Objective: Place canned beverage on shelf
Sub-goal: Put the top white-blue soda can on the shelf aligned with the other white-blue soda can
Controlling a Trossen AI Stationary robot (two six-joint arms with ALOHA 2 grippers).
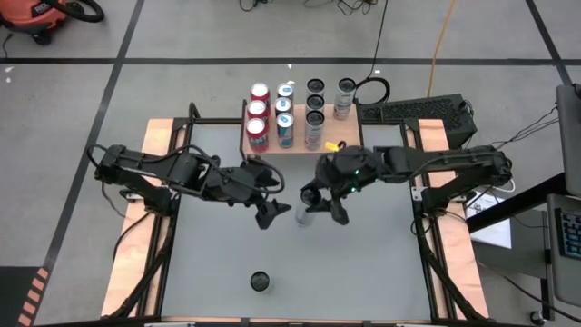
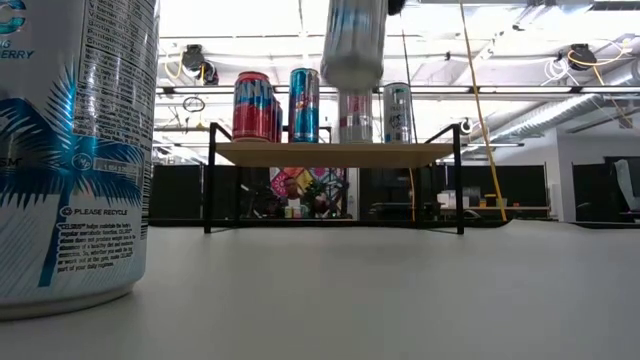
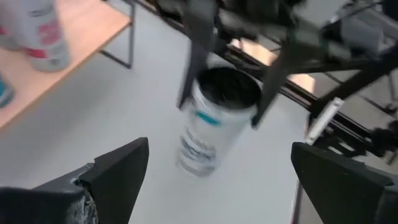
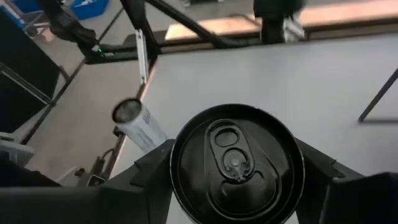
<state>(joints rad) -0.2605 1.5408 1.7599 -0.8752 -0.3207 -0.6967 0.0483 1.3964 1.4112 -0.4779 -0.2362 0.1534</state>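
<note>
Grey bench [image 1: 363, 263] edged in pale wood, on a grey taped floor; bright workshop behind. Shelf [image 1: 263, 145] at the far edge, carrying red, blue and silver cans. White can [image 1: 306, 215] lifted clear of the bench near its middle, below the shelf in the high view, long axis tilted, black top towards right wrist. Right hand [image 1: 318, 204] clamped on white can. Left hand [image 1: 275, 207] just beside, fingers spread wide, holding nothing. Spare can [image 1: 260, 282] upright near the front edge.
</note>
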